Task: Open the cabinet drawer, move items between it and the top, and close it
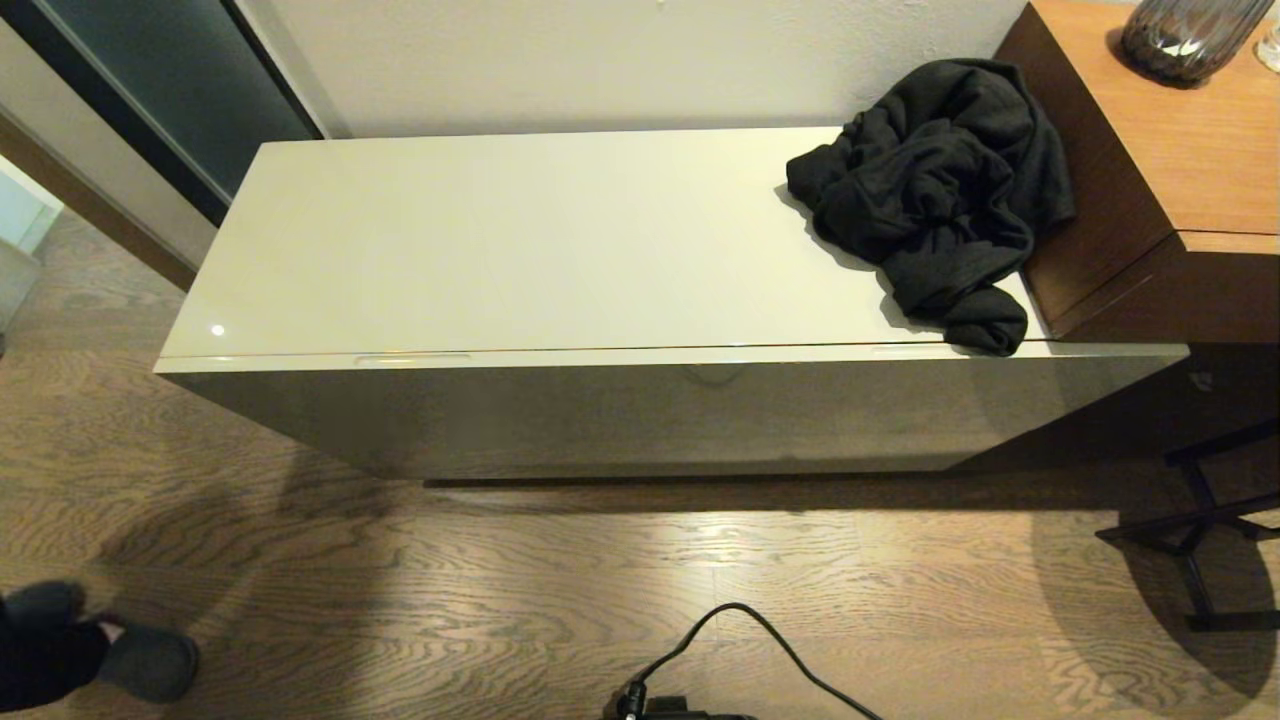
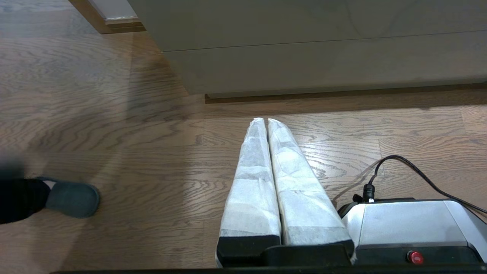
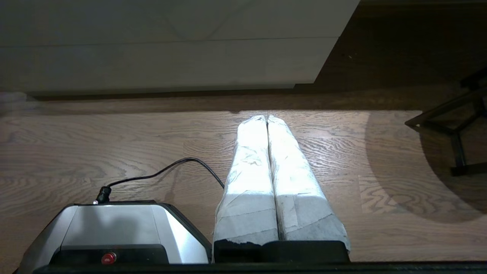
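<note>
Cabinet drawer (image 1: pixel 660 400) sits flush, shut, under glossy top (image 1: pixel 500 240). Black garment (image 1: pixel 935 190) bunched on top's right end, against brown wood unit (image 1: pixel 1150 170). We see both arms parked low over wood floor (image 1: pixel 400 600), pointing at cabinet front — left gripper (image 2: pixel 265 121) fingers pressed together, empty; right gripper (image 3: pixel 265 117) likewise, touching nothing. Slippered foot (image 1: pixel 130 655) at left.
</note>
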### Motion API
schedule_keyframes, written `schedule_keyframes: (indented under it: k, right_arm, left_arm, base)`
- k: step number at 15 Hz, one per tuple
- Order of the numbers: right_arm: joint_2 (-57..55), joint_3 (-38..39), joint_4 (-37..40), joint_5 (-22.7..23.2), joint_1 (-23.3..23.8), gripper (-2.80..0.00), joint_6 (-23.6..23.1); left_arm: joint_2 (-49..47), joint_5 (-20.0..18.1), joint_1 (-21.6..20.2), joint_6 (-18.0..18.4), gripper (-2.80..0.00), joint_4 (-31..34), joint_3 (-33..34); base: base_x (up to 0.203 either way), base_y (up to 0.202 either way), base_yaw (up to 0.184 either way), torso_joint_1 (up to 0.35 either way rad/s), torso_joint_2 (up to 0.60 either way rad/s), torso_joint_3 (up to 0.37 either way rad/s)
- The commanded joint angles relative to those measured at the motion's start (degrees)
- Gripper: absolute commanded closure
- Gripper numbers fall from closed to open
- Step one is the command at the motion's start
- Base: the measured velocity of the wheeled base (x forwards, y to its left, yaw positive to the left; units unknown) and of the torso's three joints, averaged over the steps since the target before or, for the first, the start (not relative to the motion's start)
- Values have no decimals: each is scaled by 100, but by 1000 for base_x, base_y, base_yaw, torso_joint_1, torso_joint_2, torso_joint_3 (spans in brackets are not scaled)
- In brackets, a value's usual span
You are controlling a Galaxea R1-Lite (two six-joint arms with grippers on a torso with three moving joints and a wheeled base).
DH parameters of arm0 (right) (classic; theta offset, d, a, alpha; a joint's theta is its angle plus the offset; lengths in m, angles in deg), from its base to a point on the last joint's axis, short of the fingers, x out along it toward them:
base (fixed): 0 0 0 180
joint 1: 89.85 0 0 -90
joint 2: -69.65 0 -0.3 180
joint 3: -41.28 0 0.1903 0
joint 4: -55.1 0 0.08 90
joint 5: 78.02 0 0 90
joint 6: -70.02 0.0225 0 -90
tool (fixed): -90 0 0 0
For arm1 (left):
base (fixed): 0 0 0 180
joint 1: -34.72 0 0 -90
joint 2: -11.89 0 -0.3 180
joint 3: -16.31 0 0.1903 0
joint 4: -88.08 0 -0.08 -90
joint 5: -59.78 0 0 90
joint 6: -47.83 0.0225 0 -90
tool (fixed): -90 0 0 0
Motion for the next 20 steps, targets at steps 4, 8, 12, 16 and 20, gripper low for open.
schedule_keyframes:
  k: [4, 8, 12, 16, 20]
  right_arm:
    - [-11, 0, 14, -31, -1, 0, -4]
    - [-11, 9, -4, -31, -1, 0, 13]
    - [-11, 9, -4, -31, -1, 0, 13]
    - [-11, 9, -4, -31, -1, 0, 13]
    - [-11, 9, -4, -31, -1, 0, 13]
  left_arm:
    - [-9, 2, 5, -2, 0, 0, 0]
    - [-9, 2, 5, -2, 0, 0, 0]
    - [-9, 2, 5, -2, 0, 0, 0]
    - [-9, 2, 5, -2, 0, 0, 0]
    - [-9, 2, 5, -2, 0, 0, 0]
  base:
    - [0, 0, 0, 0, 0, 0]
    - [0, 0, 0, 0, 0, 0]
    - [0, 0, 0, 0, 0, 0]
    - [0, 0, 0, 0, 0, 0]
    - [0, 0, 0, 0, 0, 0]
